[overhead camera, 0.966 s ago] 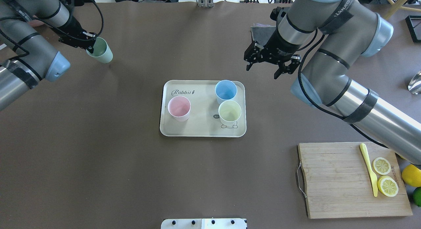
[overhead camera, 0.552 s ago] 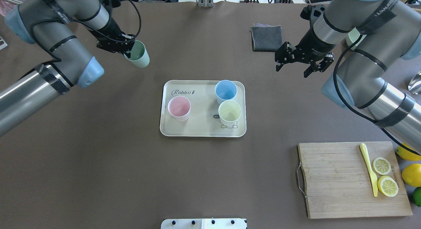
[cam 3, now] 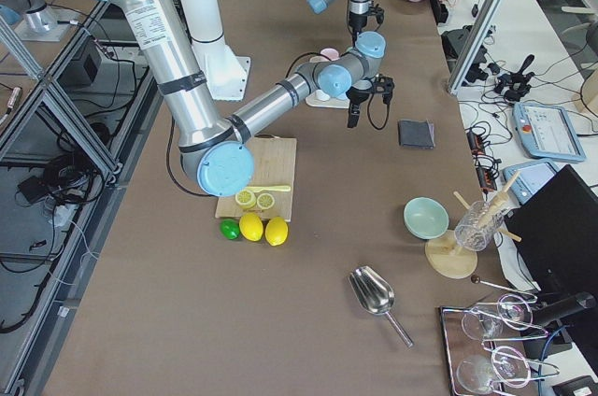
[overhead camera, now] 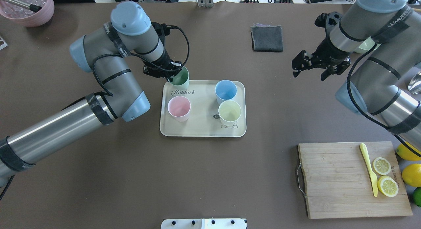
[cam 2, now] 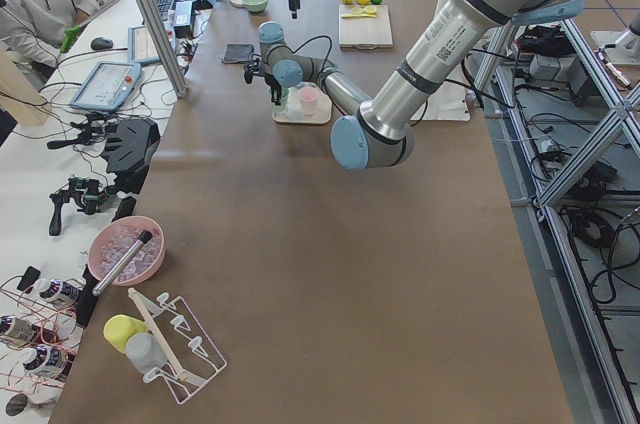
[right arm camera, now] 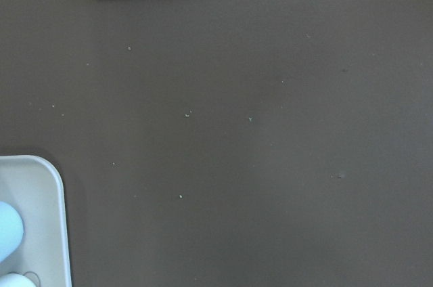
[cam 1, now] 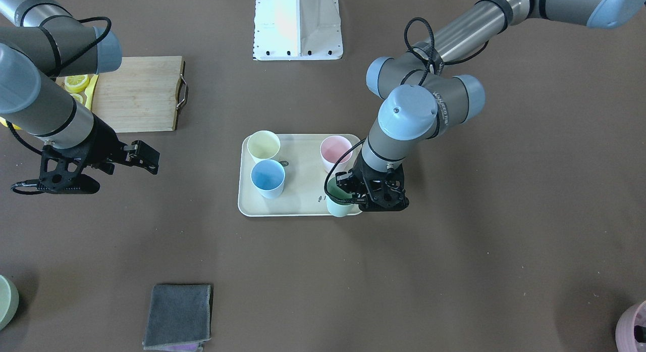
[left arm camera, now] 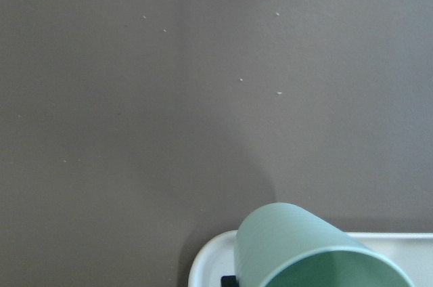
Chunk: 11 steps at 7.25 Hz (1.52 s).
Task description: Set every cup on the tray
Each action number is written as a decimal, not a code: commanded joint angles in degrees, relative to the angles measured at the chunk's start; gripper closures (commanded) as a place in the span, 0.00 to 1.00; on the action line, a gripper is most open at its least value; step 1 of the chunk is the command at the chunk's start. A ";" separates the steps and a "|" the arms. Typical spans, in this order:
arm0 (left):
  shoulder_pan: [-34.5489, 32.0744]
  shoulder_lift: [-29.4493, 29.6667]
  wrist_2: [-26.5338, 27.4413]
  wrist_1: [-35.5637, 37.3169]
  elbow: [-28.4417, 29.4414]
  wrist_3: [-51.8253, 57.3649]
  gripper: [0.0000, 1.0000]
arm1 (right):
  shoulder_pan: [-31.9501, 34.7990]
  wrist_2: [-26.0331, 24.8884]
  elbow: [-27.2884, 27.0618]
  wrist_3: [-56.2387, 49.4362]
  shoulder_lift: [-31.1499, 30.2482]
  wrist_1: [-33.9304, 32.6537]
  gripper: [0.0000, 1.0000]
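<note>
The cream tray lies mid-table with the pink cup, the blue cup and the yellow cup standing on it. My left gripper is shut on the rim of the mint green cup and holds it tilted over the tray's far left corner. In the left wrist view the green cup hangs above the tray corner. I cannot tell whether it touches the tray. My right gripper is open and empty, to the right of the tray.
A grey cloth lies at the far side. A wooden cutting board with lemon slices and a yellow knife sits near right, with whole lemons and a lime beside it. A mauve pot stands at the far left corner.
My left gripper has carried the green cup from the far left to the tray's far left corner. My right gripper has drawn back to the right, away from the tray.
</note>
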State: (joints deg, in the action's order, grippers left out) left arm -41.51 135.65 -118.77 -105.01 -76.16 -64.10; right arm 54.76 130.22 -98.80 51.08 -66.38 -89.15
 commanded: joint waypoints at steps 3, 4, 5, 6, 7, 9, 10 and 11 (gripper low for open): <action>0.12 -0.39 0.03 10.23 -8.53 1.77 0.02 | 0.26 -0.41 -0.16 -0.37 -0.23 0.11 0.00; -1.45 -2.04 0.03 14.26 -13.00 4.31 0.02 | 1.04 -0.32 -0.17 -0.45 -0.41 0.11 0.00; -4.69 -5.28 -0.23 18.66 -18.79 9.46 0.02 | 2.09 -0.32 -0.43 -1.85 -1.28 0.11 0.00; -7.85 -10.18 -0.41 20.79 -23.55 15.08 0.02 | 3.76 0.11 -0.17 -6.56 -3.03 0.20 0.00; -12.06 -15.02 -2.94 20.81 -25.60 22.10 0.02 | 6.56 0.73 0.01 -13.31 -5.22 0.20 0.00; -21.90 -23.38 -6.64 20.72 -26.84 38.96 0.02 | 12.80 1.43 0.71 -25.00 -10.15 -0.23 0.00; -26.04 -26.63 -7.44 20.55 -26.85 45.22 0.02 | 14.74 2.83 2.11 -30.02 -11.73 0.11 0.00; -29.91 -29.71 -8.05 20.37 -26.85 52.16 0.02 | 17.37 3.02 2.29 -33.90 -13.58 0.11 0.00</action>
State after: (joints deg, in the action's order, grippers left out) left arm -66.30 110.05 -125.80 -84.45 -102.88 -20.65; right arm 68.97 132.55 -97.17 22.80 -77.64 -89.11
